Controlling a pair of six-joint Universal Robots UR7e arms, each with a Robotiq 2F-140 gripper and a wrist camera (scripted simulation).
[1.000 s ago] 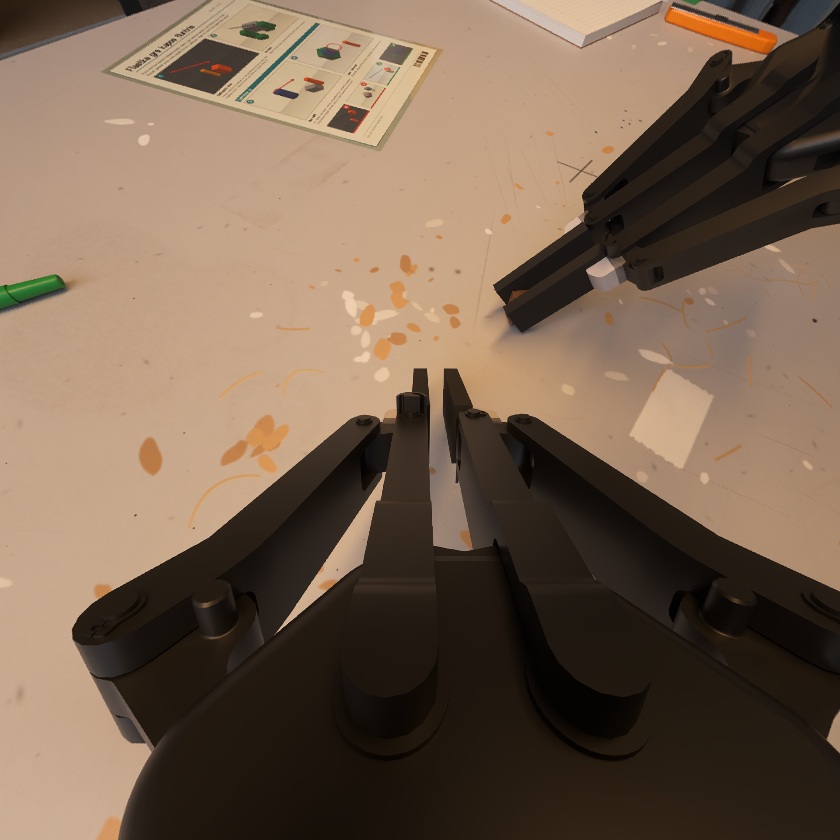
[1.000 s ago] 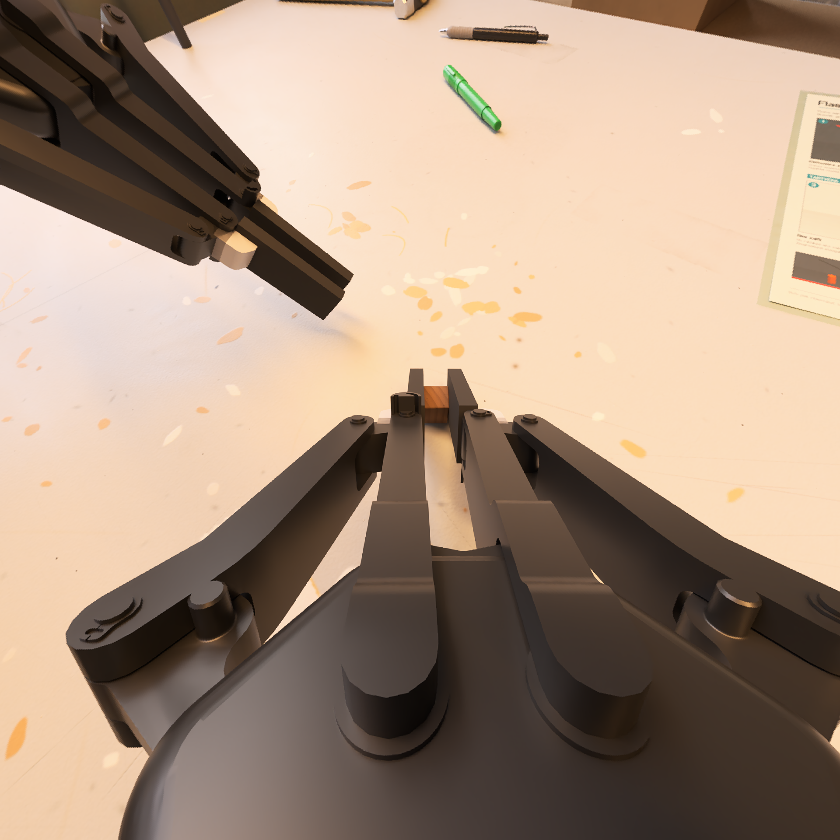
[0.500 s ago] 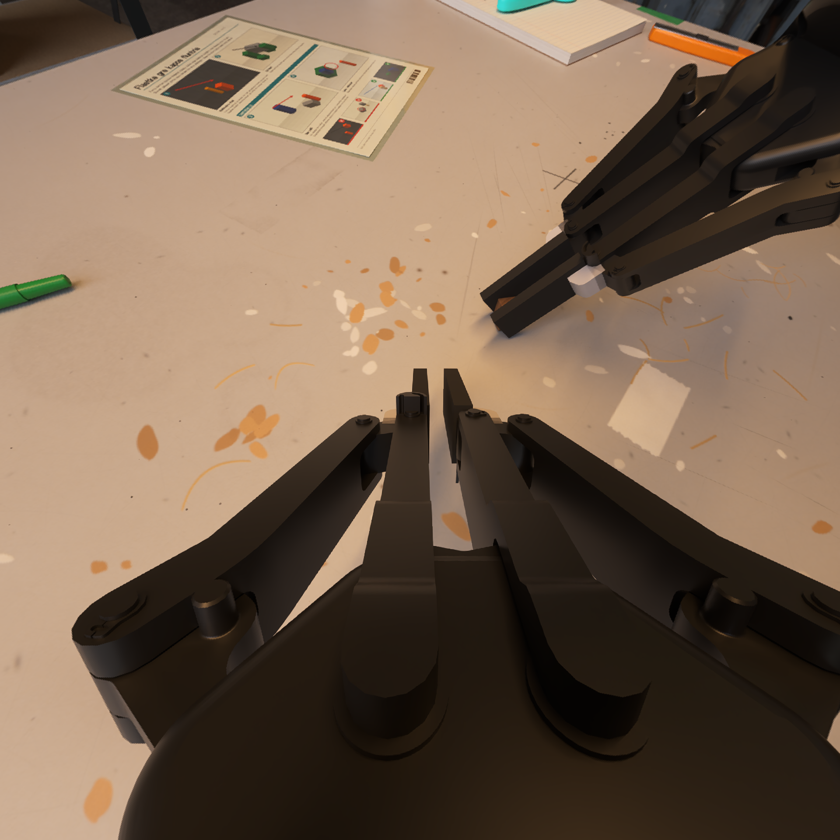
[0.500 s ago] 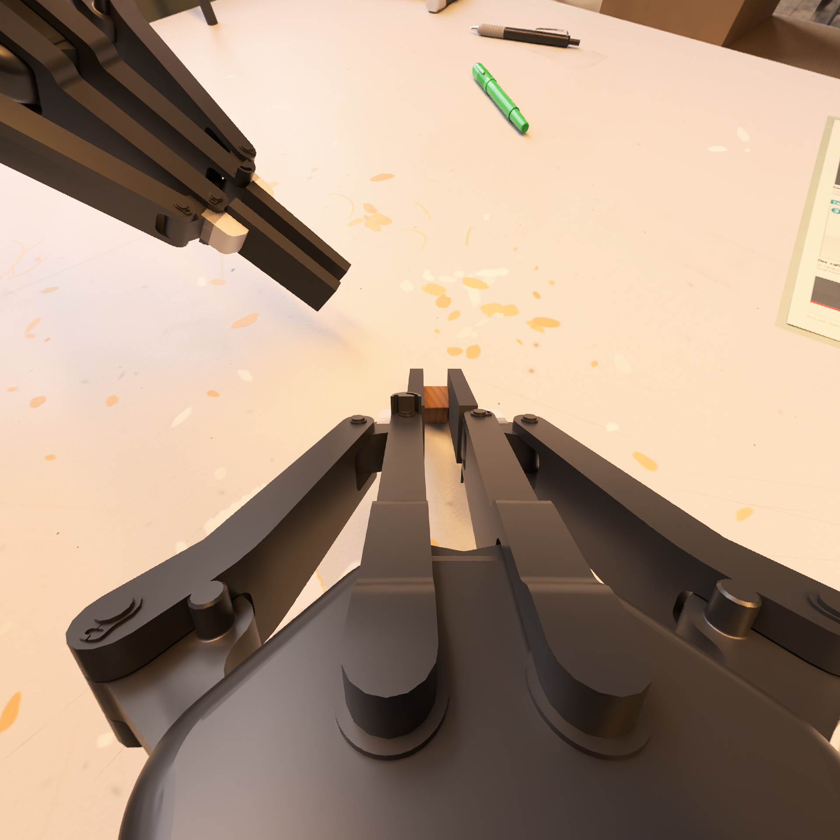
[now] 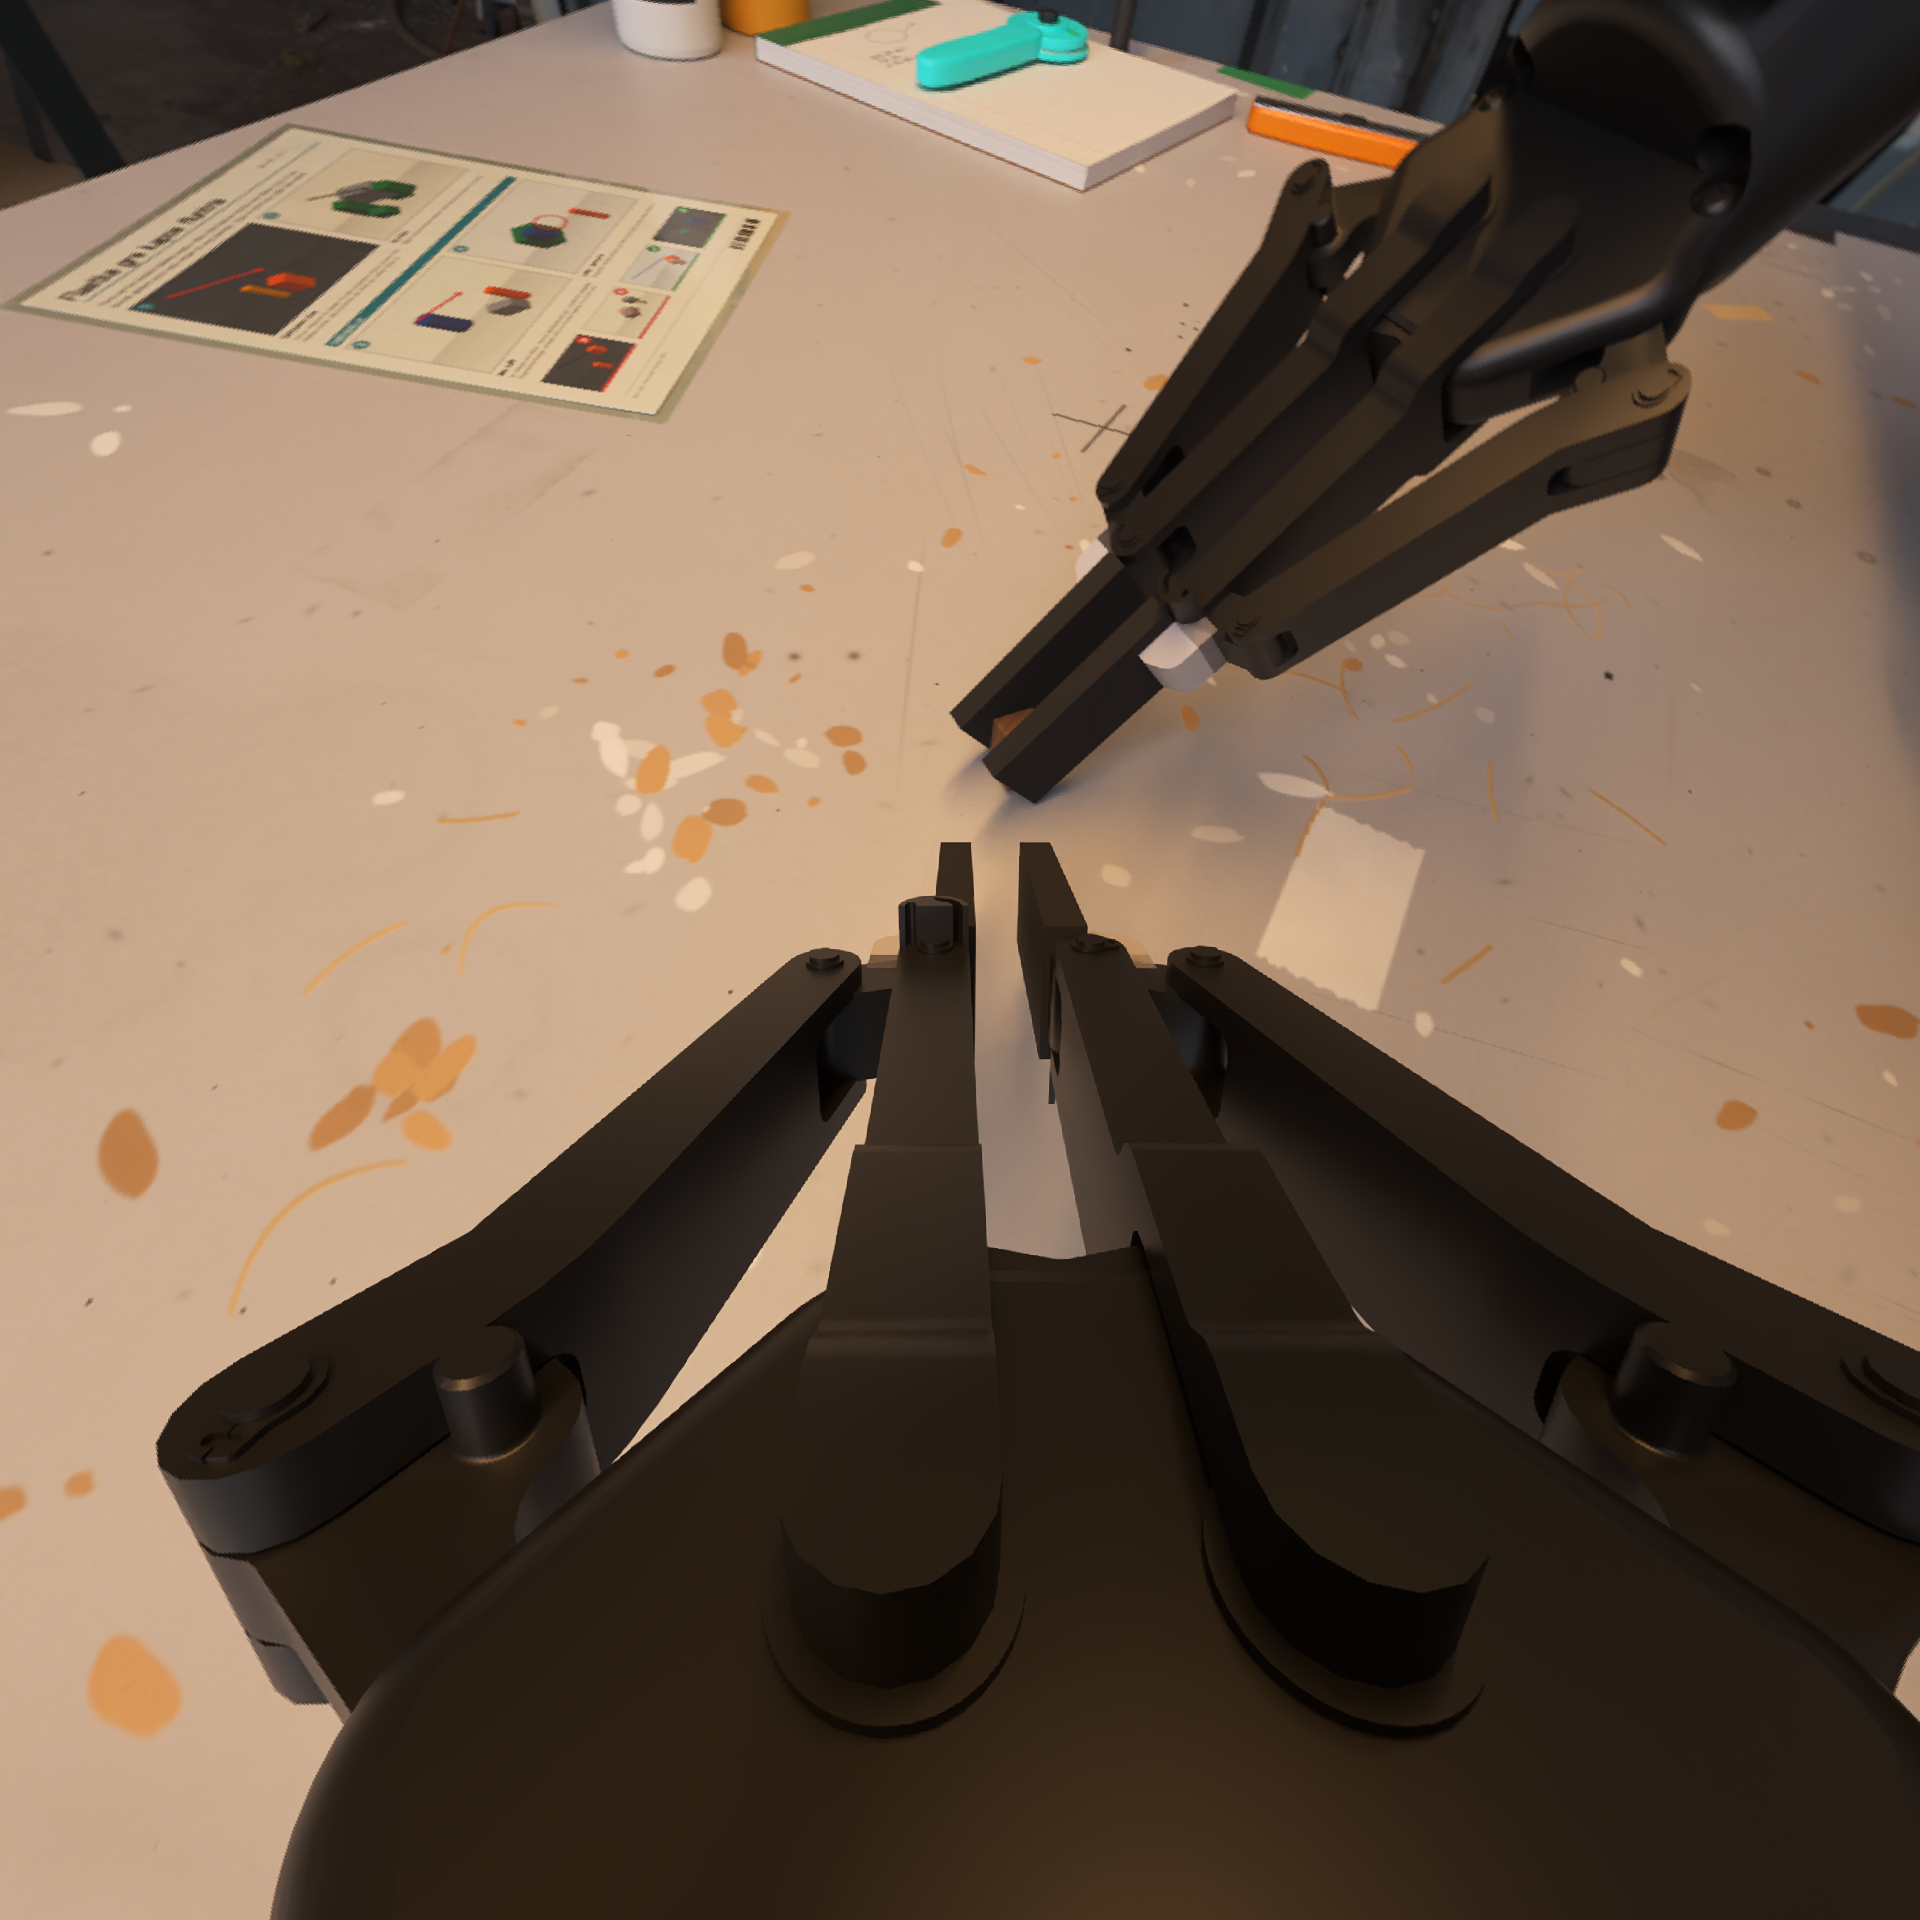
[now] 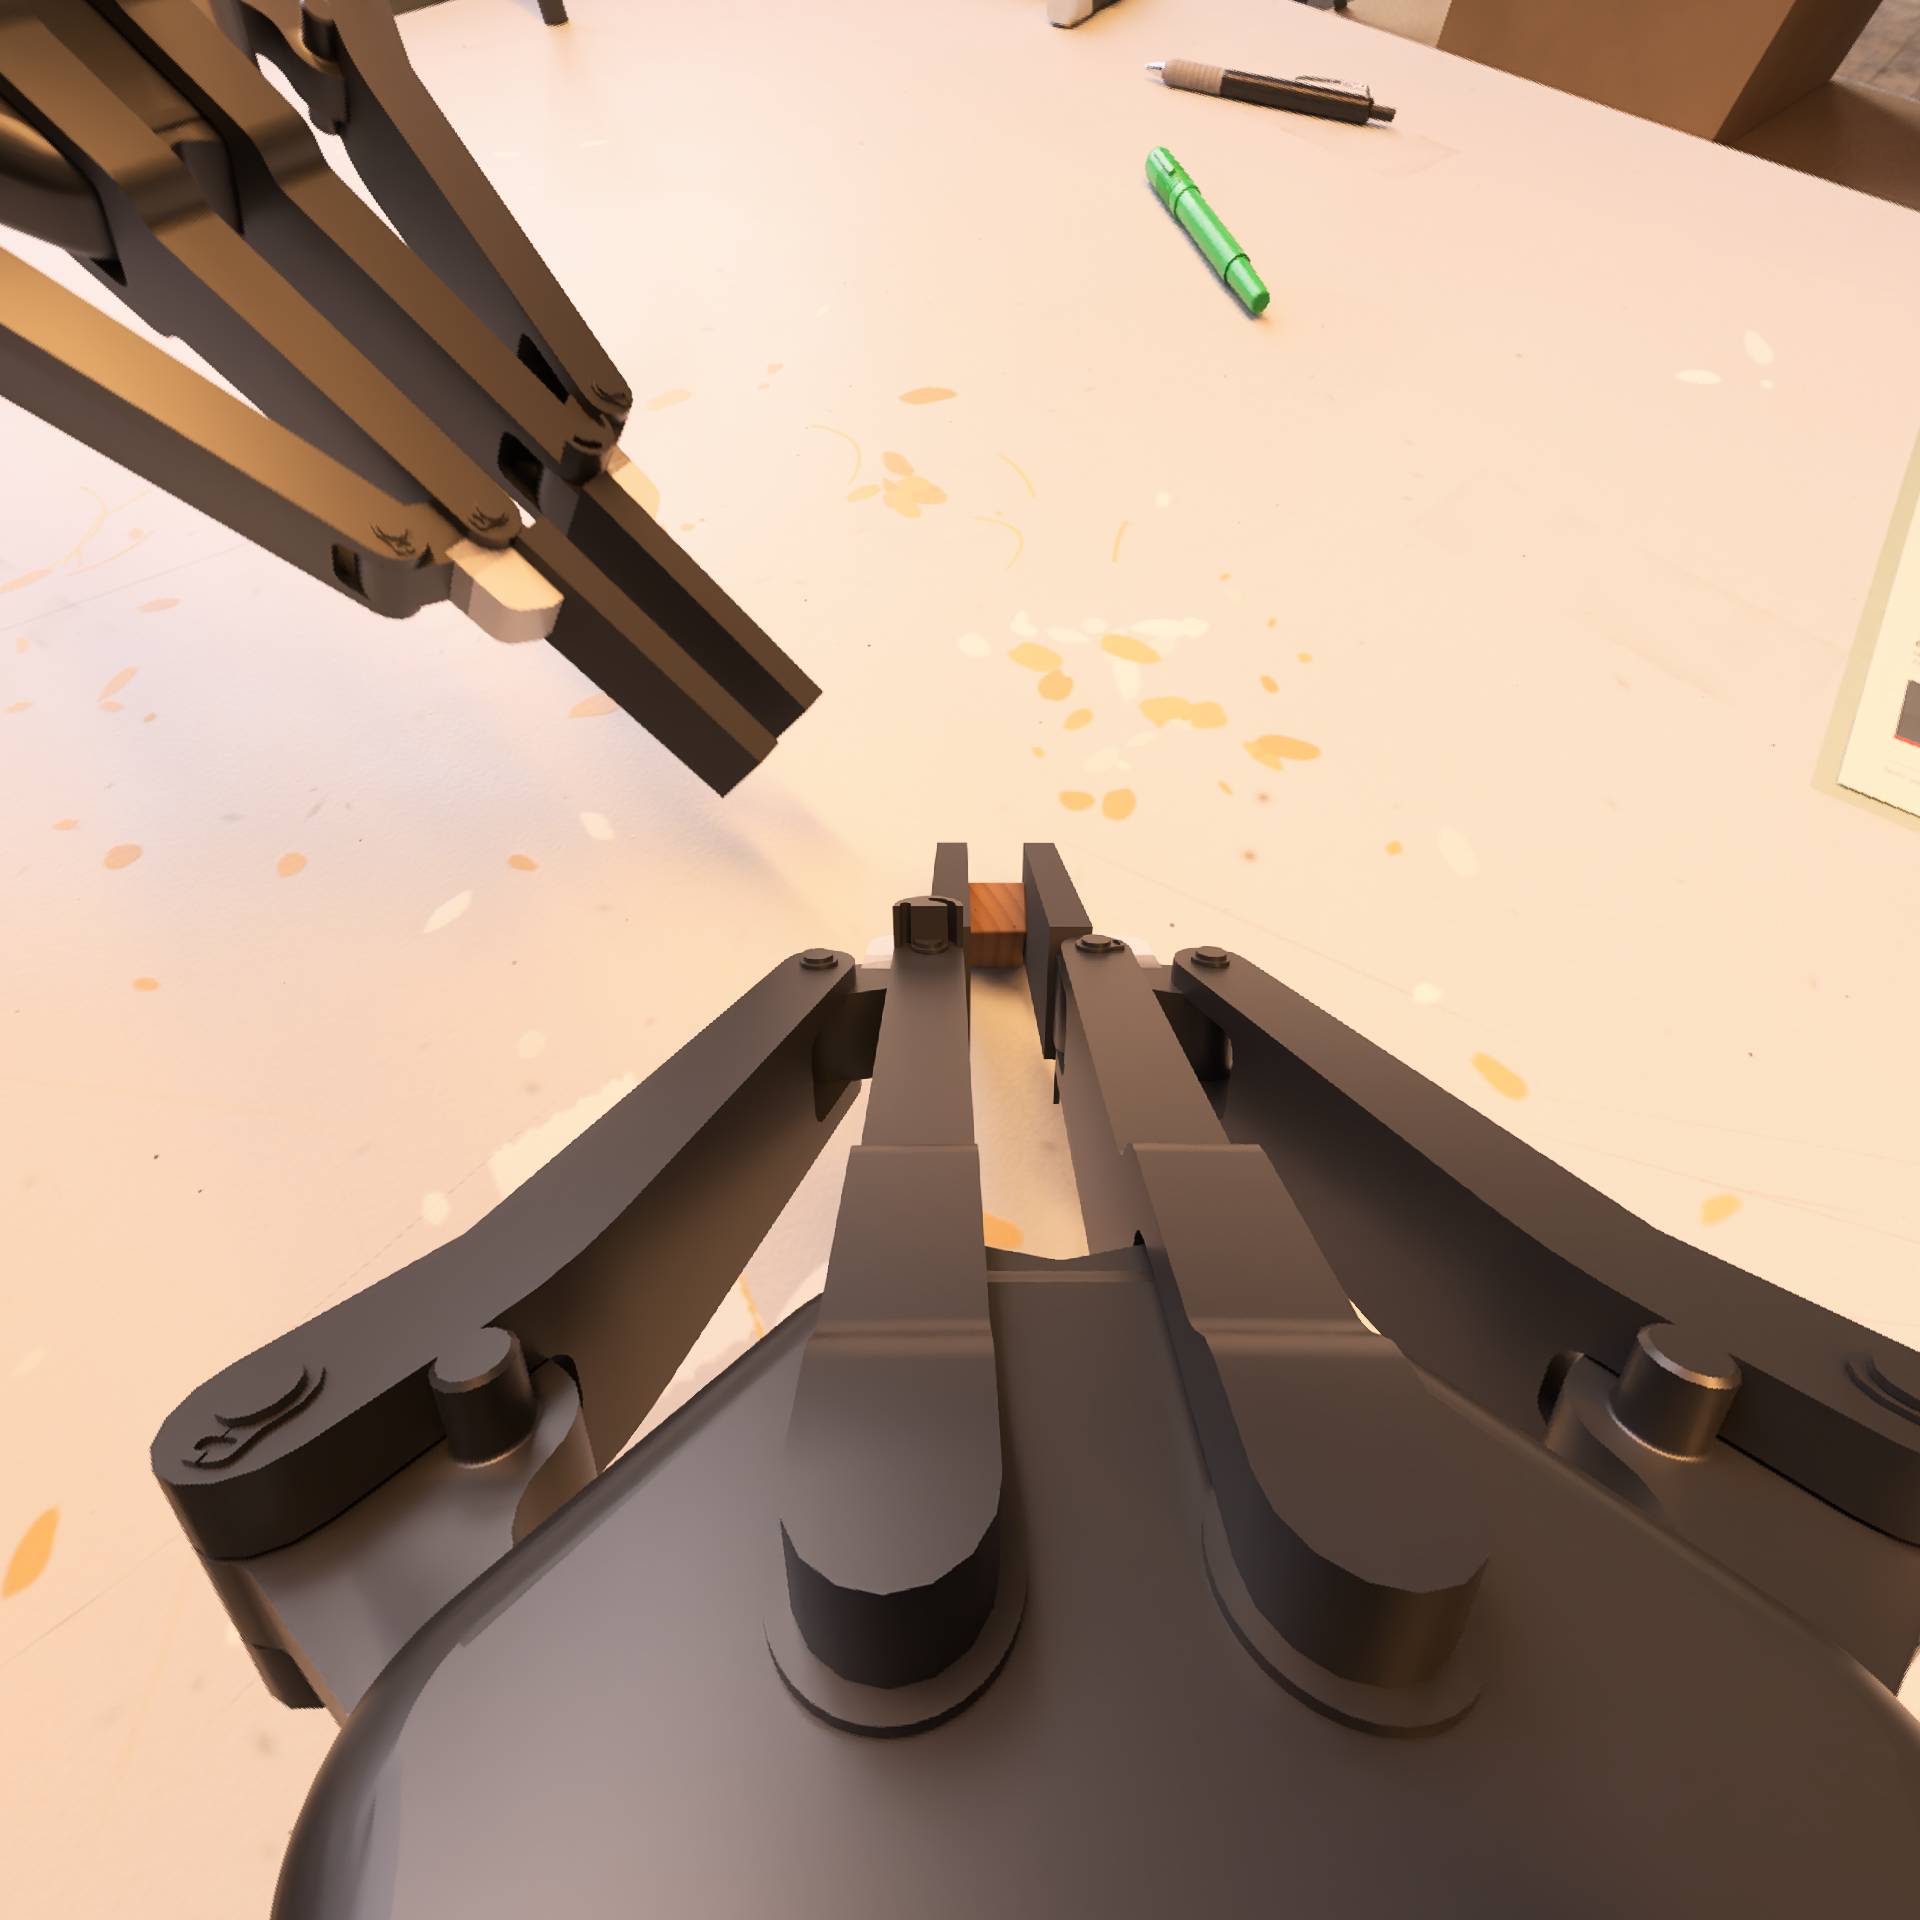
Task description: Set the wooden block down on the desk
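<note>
The small wooden block (image 6: 997, 920) is clamped between the fingers of my right gripper (image 6: 995, 862). In the left wrist view the right gripper (image 5: 1006, 753) slopes down from the upper right. Its tips are at or just above the desk (image 5: 520, 623), and a corner of the block (image 5: 1006, 730) shows between them. My left gripper (image 5: 995, 868) is nearly shut and empty, with a narrow gap between its fingers. It hovers above the desk, a short way from the right gripper's tips. It also shows in the right wrist view (image 6: 764, 738) at the upper left.
A printed sheet (image 5: 416, 270) lies at the far left. A notepad (image 5: 997, 104) bears a teal tool (image 5: 987, 52). An orange marker (image 5: 1320, 135) lies behind the right arm. A green marker (image 6: 1205, 229) and a black pen (image 6: 1268, 91) lie on the far side.
My left gripper has moved to the right and turned, so more of the far desk shows. My right gripper, still holding the block, has shifted a little in the left wrist view, tips staying low by the desk.
</note>
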